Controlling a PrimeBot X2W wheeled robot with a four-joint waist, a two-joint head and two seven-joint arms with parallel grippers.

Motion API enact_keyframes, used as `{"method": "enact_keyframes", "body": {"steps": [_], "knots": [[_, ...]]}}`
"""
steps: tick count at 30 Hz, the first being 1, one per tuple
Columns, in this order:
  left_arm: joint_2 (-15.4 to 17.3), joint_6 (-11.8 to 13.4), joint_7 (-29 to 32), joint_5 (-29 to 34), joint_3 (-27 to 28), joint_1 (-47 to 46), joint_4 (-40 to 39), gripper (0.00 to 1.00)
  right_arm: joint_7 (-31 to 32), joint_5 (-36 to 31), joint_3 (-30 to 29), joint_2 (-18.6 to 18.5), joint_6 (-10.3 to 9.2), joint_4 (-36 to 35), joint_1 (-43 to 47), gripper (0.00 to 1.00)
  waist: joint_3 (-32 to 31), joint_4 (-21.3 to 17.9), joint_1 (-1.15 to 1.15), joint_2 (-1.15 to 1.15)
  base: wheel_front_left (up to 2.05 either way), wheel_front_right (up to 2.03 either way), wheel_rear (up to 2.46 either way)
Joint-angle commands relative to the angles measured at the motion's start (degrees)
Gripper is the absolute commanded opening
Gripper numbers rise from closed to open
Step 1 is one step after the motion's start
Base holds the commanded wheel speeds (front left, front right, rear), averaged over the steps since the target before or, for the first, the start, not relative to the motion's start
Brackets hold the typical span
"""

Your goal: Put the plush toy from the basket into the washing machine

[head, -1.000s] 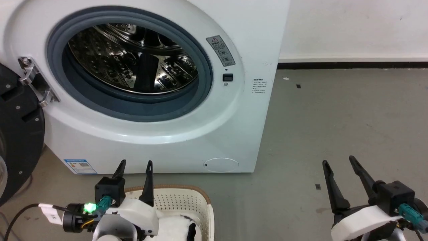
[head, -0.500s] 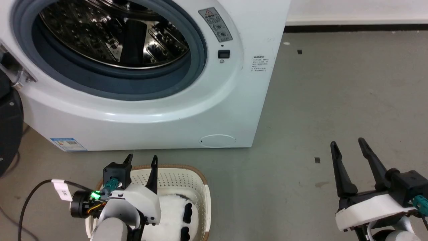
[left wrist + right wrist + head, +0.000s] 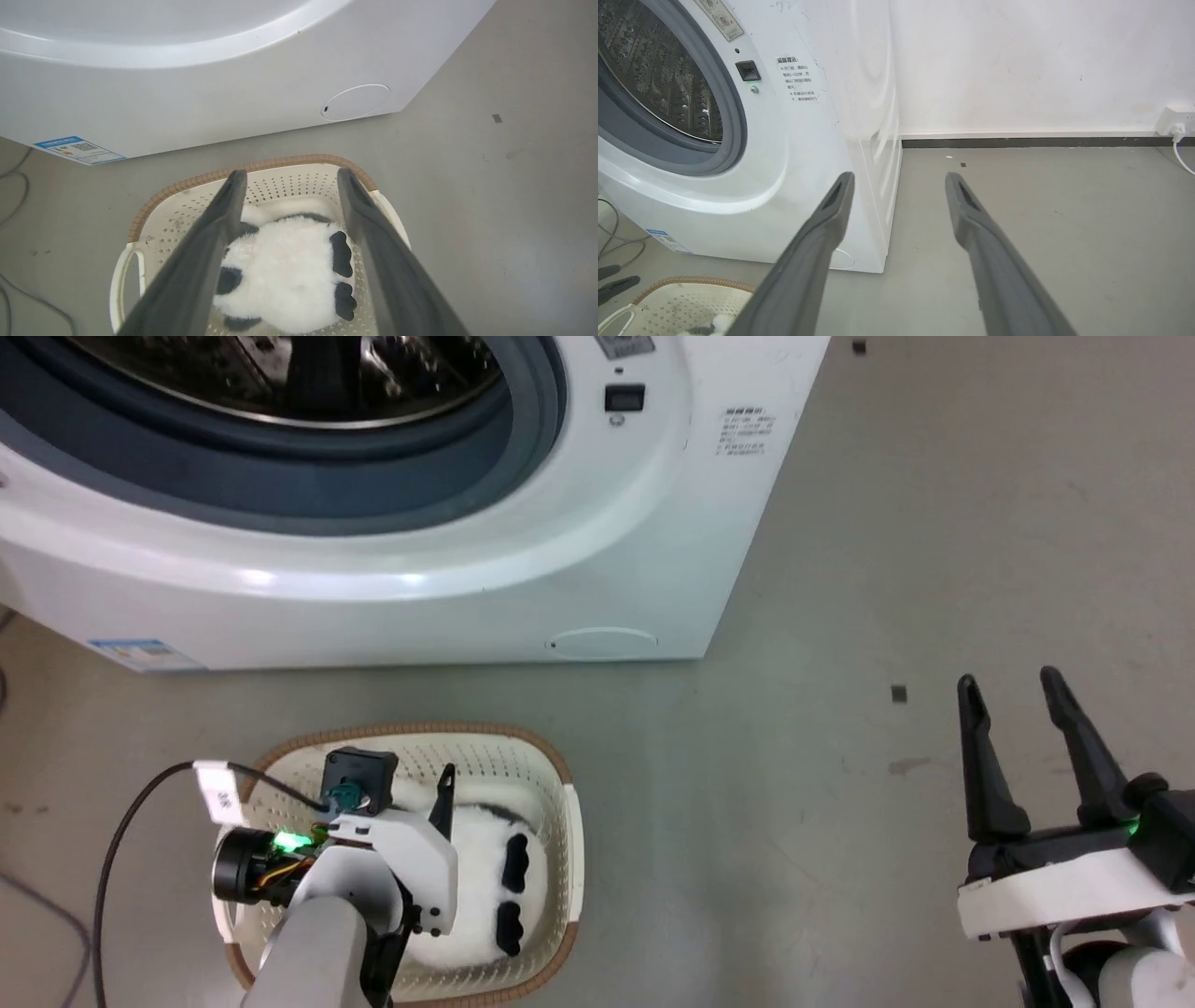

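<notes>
Left gripper (image 3: 290,175), its two long dark fingers spread wide and holding nothing, hangs over the small cream-white perforated plastic basket (image 3: 252,166) with the brown woven-look rim. The fluffy white-and-black panda plush toy (image 3: 285,275) lies inside that basket. In the left wrist view it sits between the two fingers, nearer the wrist than the fingertips; whether either finger touches the fur cannot be told. The basket stands on the grey floor (image 3: 887,569) just in front of the large white front-loading washing machine (image 3: 560,569). Well apart to the right, the right gripper (image 3: 1008,679) is likewise spread and empty above bare floor.
</notes>
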Motion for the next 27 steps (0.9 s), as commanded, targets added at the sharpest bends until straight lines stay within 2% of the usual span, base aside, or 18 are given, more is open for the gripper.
{"method": "enact_keyframes", "body": {"steps": [1, 27], "knots": [[0.4, -0.2, 0.6, -0.7, -0.5, -2.2, 1.8, 1.00, -0.6, 0.7, -0.3, 0.0, 0.01, -1.0, -1.6, 1.00, 2.4, 0.2, -0.01, 0.00, 0.00, 0.00, 0.00], [1.1, -1.6, 4.5, -2.0, -7.0, -13.6, 16.6, 1.00, -3.6, 2.7, -1.7, 0.0, 0.02, -7.5, -4.8, 1.00, 16.5, 0.9, -0.01, 0.00, 0.00, 0.00, 0.00]]}}
